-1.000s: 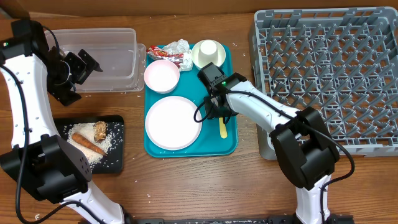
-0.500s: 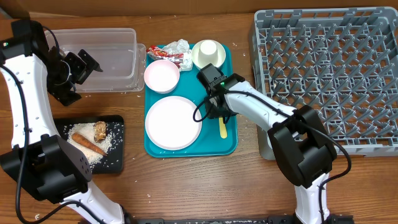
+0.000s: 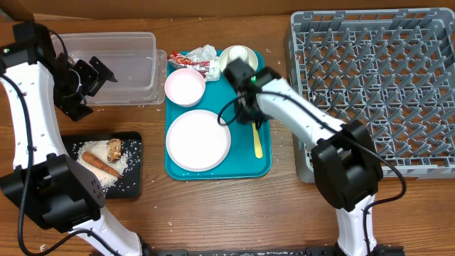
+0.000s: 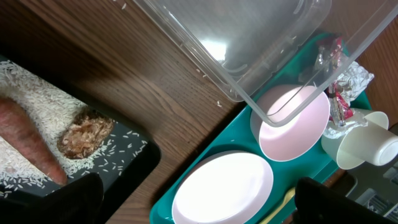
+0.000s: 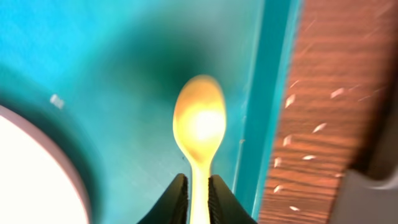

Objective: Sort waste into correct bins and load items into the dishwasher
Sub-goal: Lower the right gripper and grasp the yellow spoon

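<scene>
My right gripper (image 3: 249,118) (image 5: 198,182) is nearly shut just above the handle of the pale yellow spoon (image 3: 257,141) (image 5: 199,121), over the teal tray's right side. Beside it lie the large plate (image 3: 198,140) and a pinkish bowl (image 3: 185,87). The cup (image 3: 239,58), napkin (image 3: 204,52) and red-and-white wrapper (image 3: 196,65) sit at the tray's back. My left gripper (image 3: 98,72) (image 4: 199,205) hangs open and empty over the clear tub (image 3: 131,65). The black tray (image 3: 135,139) holds the carrot stick (image 3: 99,164), brown chunk (image 3: 114,148) and rice. The grey dish rack (image 3: 377,85) stands at the right.
The teal tray (image 3: 217,168) lies mid-table between the bins and the rack. Loose rice grains (image 5: 311,127) dot the wood between the tray's right rim and the rack's corner (image 5: 373,186). The rack's near-left corner is close to my right arm.
The right jaws have nearly closed above the spoon's handle, and the wrist has shifted toward the back of the tray. The left arm has not moved.
</scene>
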Action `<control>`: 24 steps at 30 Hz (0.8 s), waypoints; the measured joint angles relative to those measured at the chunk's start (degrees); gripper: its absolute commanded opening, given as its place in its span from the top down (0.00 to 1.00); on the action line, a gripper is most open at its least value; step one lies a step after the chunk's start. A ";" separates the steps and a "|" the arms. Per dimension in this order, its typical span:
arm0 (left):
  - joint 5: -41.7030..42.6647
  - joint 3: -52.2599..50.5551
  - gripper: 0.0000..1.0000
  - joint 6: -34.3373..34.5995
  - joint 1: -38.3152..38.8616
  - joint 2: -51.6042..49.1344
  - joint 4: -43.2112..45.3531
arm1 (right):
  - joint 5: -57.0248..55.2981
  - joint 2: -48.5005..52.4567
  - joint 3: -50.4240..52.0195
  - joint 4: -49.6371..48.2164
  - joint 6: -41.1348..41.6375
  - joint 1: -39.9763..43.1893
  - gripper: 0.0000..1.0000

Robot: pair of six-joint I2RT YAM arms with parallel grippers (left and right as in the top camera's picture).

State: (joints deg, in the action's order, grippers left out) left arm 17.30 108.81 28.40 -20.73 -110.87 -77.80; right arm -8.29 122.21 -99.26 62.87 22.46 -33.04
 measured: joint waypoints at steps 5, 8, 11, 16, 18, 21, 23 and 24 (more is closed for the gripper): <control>0.02 0.00 0.00 0.00 0.00 0.00 0.00 | -0.02 -0.81 -9.49 3.80 -0.70 3.65 0.77; 0.02 0.00 0.00 0.00 0.00 0.00 0.00 | 0.90 -2.56 -11.45 4.66 -2.58 6.27 0.76; 0.02 0.00 0.00 0.00 0.00 0.00 0.00 | 3.37 -4.04 -11.37 5.77 -3.87 8.33 0.74; 0.02 0.00 0.00 0.00 0.00 0.00 0.00 | 7.50 -4.46 -3.39 2.12 -5.25 7.19 0.71; 0.00 0.00 0.00 0.00 0.00 0.00 0.07 | 8.28 -4.46 1.31 -1.38 -5.07 5.84 0.68; 0.02 0.00 0.00 0.00 0.00 0.00 0.02 | 9.05 -4.42 7.65 -5.38 -4.55 3.87 0.66; 0.02 0.00 0.00 0.00 0.00 0.00 0.00 | 9.57 -4.42 10.78 -7.54 -4.17 2.93 0.65; 0.02 0.00 0.00 0.00 0.00 0.00 0.00 | 9.73 -4.42 12.11 -8.57 -3.98 2.71 0.63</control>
State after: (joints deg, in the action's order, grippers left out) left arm 17.32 108.81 28.40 -20.73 -110.87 -77.80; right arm 1.43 117.80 -87.15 54.30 18.48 -30.33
